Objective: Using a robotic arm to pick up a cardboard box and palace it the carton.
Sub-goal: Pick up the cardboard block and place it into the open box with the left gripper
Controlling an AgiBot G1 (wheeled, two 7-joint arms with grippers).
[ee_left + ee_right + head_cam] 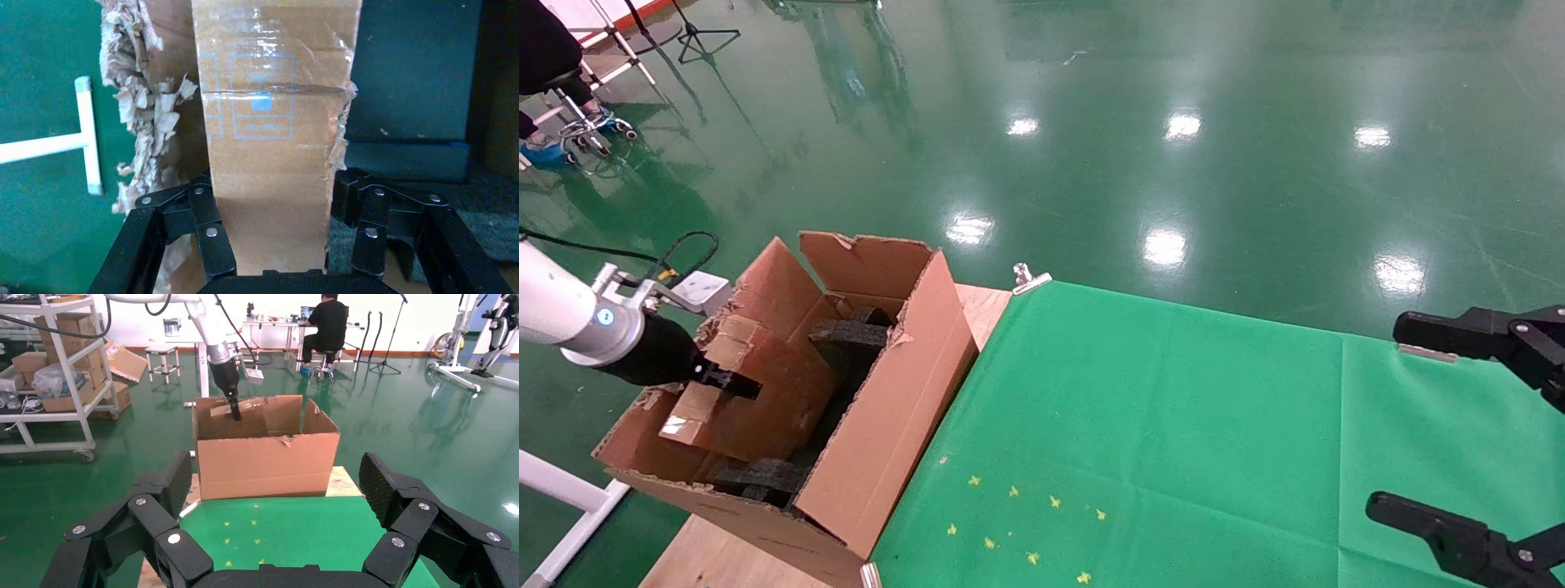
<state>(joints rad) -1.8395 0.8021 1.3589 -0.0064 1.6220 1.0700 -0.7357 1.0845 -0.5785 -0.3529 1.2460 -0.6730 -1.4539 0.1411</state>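
Observation:
The white left arm point(556, 310) reaches into the large brown carton point(887, 408) with upright flaps. Its black left gripper point(727, 382) is shut on the small taped cardboard box point(695, 412) and holds it tilted inside the carton. In the left wrist view the box point(269, 153) fills the gap between the fingers of the left gripper point(273, 184), beside the carton's ragged torn edge point(141, 122). Dark foam pieces point(850, 335) lie in the carton. The all-black right gripper point(1406, 416) is open and empty over the table's right side. It also shows in the right wrist view point(275, 484), facing the carton point(269, 465).
A green cloth point(1173, 425) with small yellow marks point(1017, 523) covers the table to the right of the carton. A metal clip point(1030, 279) holds its far corner. A white frame point(560, 490) stands left of the table. A shelf rack point(55, 373) and a seated person point(324, 324) are farther off.

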